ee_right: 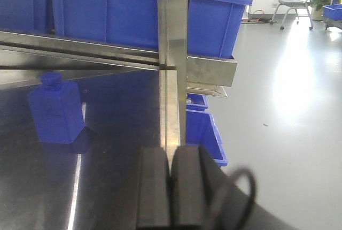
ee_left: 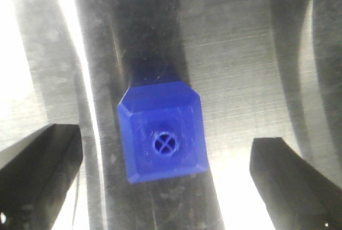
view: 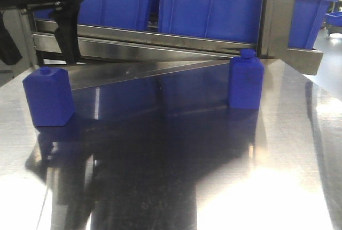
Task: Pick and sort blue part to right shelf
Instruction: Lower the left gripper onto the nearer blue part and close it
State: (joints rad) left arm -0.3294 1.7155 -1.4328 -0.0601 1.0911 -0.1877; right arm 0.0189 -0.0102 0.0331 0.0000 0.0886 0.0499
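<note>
Your left gripper (ee_left: 165, 174) hangs open above the bench (view: 187, 187), its two black fingers (ee_left: 37, 171) spread wide. A blue part (ee_left: 163, 139) stands upright directly beneath it, in the gap between the fingers. Bare metal shows on both sides, so neither finger touches the part. In the left wrist view you look straight down on the part's sloped top and the small round neck with a cross inside it. From the front view, the same blue part (view: 48, 96) sits just under and in front of the gripper's dark fingers.

Your right gripper (ee_right: 171, 187) has its pads pressed together with nothing between them. A second blue part (ee_right: 56, 112) stands upright ahead of it and off to its left, well apart from the pads. Straight ahead of this gripper rises the upright post (ee_right: 172, 53) of the shelf (view: 160, 40), and the second part stands just in front of the shelf, beside that post. Blue bins (view: 214, 5) rest on the shelf, above and beyond both grippers. Beyond the bench edge, to the right of the right gripper, more blue bins sit low on the grey floor (ee_right: 283, 133).
</note>
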